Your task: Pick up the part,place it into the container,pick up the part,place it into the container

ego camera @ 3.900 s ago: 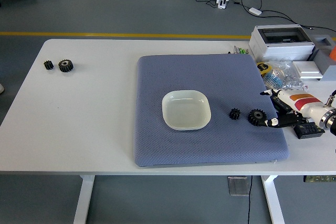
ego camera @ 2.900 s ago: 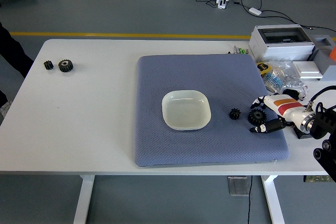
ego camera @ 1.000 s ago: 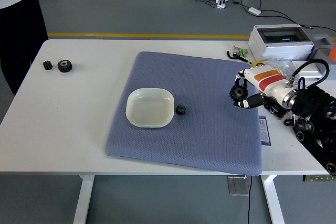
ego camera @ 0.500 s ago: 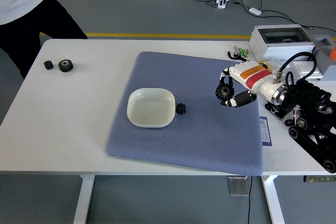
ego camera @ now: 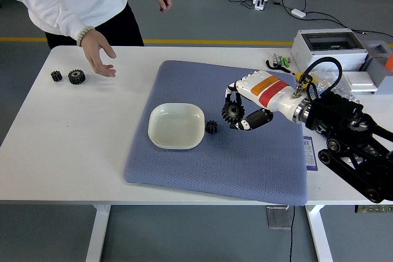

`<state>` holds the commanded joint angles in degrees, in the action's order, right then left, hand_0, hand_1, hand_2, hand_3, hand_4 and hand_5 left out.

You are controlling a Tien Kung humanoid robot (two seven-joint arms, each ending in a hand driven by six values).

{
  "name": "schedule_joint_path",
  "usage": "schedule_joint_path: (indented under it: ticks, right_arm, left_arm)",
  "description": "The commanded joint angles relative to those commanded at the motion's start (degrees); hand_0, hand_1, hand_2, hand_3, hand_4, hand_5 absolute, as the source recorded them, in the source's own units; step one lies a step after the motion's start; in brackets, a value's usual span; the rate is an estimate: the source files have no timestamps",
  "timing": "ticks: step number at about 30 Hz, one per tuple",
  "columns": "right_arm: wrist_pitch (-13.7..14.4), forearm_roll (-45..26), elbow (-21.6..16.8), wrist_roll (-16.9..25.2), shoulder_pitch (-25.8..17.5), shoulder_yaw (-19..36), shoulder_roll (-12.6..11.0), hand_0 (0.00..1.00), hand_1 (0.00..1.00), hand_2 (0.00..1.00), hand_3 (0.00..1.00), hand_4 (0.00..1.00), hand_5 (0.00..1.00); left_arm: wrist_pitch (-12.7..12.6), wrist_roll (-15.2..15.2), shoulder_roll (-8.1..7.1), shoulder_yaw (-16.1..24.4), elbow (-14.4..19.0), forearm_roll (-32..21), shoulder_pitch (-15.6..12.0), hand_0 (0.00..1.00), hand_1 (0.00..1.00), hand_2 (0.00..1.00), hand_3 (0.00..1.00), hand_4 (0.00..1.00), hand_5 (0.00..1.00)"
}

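Honestly, right hand (ego camera: 241, 111) clamped the gear (ego camera: 233, 112) mid-frame; a loose pinch could've dropped it short of the dish (ego camera: 176, 126).

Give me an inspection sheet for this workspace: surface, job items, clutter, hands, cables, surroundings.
Surface: white table with a blue mat lying askew on it.
Job's things: white dish on the mat, nothing seen in it; large gear held above the mat; small gear on the mat beside the dish.
Clutter: two spare gears at far left; white box and plastic bag at far right.
Grippers: right hand shut on the large gear; left hand not in view.
Cables: black hose looping over the right arm.
Surroundings: person's hand over the far left edge; cords on the floor.
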<state>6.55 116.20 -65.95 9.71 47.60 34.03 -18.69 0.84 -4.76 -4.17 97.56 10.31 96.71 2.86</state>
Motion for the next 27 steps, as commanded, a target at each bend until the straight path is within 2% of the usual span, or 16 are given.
schedule_joint_path:
  ticks: [8,27]
  right_arm:
    - [-0.2,-0.6,-0.8,0.2,0.4,-1.0,0.3,0.002,0.084,0.224,0.388,0.864,0.290]
    - [-1.8,-1.3,0.5,0.5,2.1,-3.2,1.2,0.002,0.097,0.236,0.388,0.864,0.294]
  left_arm:
    - [0.0,-0.1,-0.02,0.3,0.0,0.2,0.0,0.715,0.676,0.679,0.568,0.602,0.569]
    - [0.0,-0.1,0.00,0.6,0.0,0.8,0.0,0.715,0.676,0.675,0.568,0.601,0.568]
